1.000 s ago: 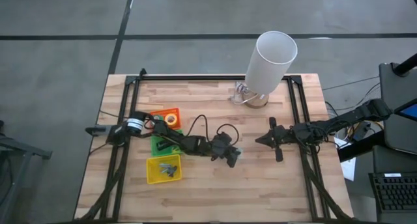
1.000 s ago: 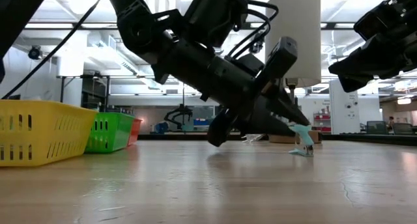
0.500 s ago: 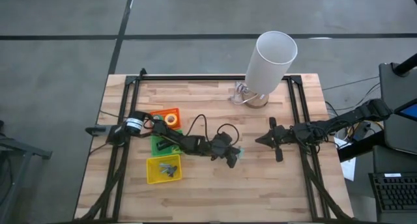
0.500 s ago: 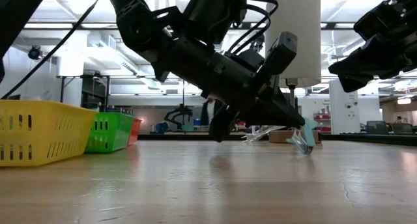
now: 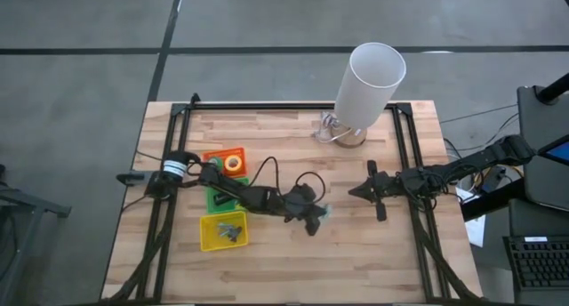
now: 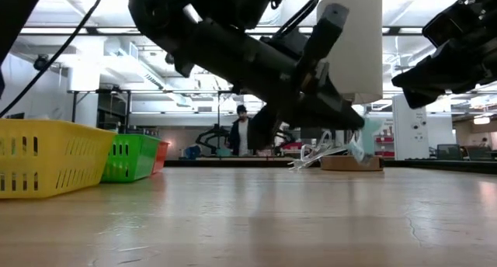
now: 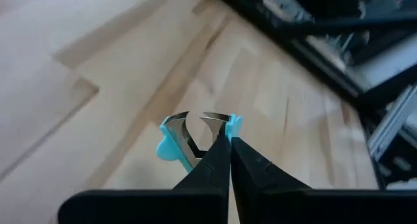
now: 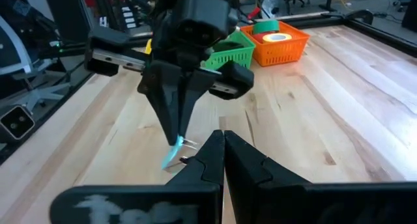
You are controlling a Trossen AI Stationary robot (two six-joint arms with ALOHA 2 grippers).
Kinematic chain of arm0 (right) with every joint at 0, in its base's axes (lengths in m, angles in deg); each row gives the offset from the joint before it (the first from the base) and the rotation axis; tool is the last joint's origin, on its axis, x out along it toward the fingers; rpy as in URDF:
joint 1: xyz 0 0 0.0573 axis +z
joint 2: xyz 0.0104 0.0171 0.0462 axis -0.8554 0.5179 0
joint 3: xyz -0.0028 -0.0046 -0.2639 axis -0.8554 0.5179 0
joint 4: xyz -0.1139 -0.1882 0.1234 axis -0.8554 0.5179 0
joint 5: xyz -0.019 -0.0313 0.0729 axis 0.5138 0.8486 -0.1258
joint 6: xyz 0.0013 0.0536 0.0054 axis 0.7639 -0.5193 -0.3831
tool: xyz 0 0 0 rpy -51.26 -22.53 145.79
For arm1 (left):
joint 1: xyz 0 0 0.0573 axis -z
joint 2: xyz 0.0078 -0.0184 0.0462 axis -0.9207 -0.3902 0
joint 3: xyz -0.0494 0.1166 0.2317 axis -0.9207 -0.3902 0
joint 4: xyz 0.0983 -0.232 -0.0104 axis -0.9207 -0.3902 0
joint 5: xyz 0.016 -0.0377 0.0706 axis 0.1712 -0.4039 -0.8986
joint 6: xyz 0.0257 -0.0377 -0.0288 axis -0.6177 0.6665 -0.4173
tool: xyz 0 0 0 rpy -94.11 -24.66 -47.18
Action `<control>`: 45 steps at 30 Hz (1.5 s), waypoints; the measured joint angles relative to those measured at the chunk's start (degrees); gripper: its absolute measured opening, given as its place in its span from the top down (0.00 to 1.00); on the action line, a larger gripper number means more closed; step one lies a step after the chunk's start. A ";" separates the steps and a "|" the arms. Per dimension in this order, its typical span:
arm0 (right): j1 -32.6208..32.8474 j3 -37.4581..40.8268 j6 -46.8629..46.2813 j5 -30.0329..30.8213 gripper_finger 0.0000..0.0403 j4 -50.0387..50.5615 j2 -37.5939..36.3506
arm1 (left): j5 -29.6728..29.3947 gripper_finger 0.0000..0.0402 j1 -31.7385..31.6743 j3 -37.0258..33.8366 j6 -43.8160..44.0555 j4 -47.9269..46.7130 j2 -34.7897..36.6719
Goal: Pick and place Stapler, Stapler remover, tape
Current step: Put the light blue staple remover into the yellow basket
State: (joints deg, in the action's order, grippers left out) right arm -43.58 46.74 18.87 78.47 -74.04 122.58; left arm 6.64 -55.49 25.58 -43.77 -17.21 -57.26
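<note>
My left gripper [image 5: 316, 221] reaches over the middle of the table and is shut on a small teal staple remover [image 5: 325, 213] with silver claws. It also shows in the left wrist view [image 7: 189, 138], the low view [image 6: 365, 136] and the right wrist view [image 8: 173, 152]. My right gripper [image 5: 355, 192] waits shut and empty to the right of it. Tape rolls [image 8: 272, 34] lie in the orange tray [image 5: 228, 160]. The stapler lies in the green tray; my left arm crosses the tray [image 5: 216, 199]. My left gripper pinches one teal handle of the staple remover [image 7: 233, 125] between its two fingertips. The fingers slant down from the table's left side. The remover hangs at the fingertips, clear of the table, its silver claws [image 7: 195, 127] sticking out beyond them.
A yellow tray [image 5: 222, 231] with small silver claw pieces sits near the table's left front. A tall white cylinder [image 5: 369, 82] stands at the far edge. A black frame [image 5: 409, 164] runs along the table's sides. A person [image 6: 242, 135] stands in the room behind.
My left gripper has gone up with the staple remover. The remover stood on the table, then tipped, and now hangs clear of the wood at the fingertips.
</note>
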 joint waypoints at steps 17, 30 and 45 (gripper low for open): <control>-0.02 -0.02 4.99 -0.73 0.98 0.00 -0.15 | -0.27 0.98 4.31 -0.03 -2.05 -19.19 7.53; 0.00 -0.02 4.69 -0.71 0.98 0.01 -0.15 | -1.37 0.98 13.53 -0.01 -4.41 -49.78 22.60; -0.02 -0.02 4.54 -0.62 0.98 -0.52 -0.24 | -13.72 0.97 27.48 -1.59 22.61 -81.41 31.77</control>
State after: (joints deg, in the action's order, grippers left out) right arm -43.60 46.72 23.41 77.85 -74.56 122.34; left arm -7.08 -28.01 24.00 -21.16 -98.62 -25.48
